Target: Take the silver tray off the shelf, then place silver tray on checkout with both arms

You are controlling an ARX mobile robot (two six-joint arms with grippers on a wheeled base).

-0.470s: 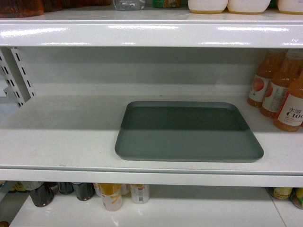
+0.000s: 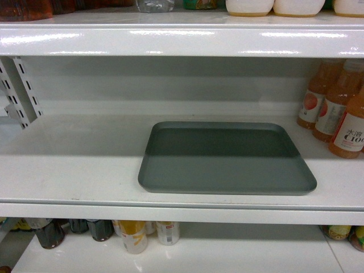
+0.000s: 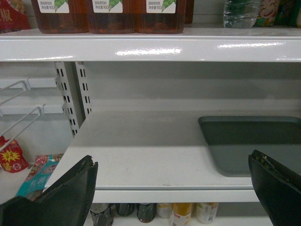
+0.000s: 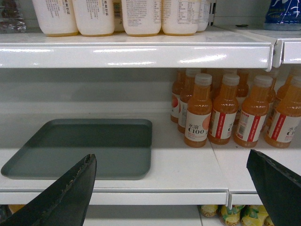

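- Tray count: one silver tray point(image 2: 226, 159) flat on the shelf point(image 2: 74, 170), orange bottles point(image 4: 225, 110) just right of it
- left gripper point(image 3: 174, 188) and right gripper point(image 4: 171, 188): both spread wide, holding nothing, short of the shelf

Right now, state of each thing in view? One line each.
silver tray: flat on the shelf, empty, not gripped.
left pincer: open, short of the shelf edge, touching nothing.
right pincer: open, short of the shelf edge, touching nothing.
orange drink bottles: upright, capped, right of the tray, apart from it.
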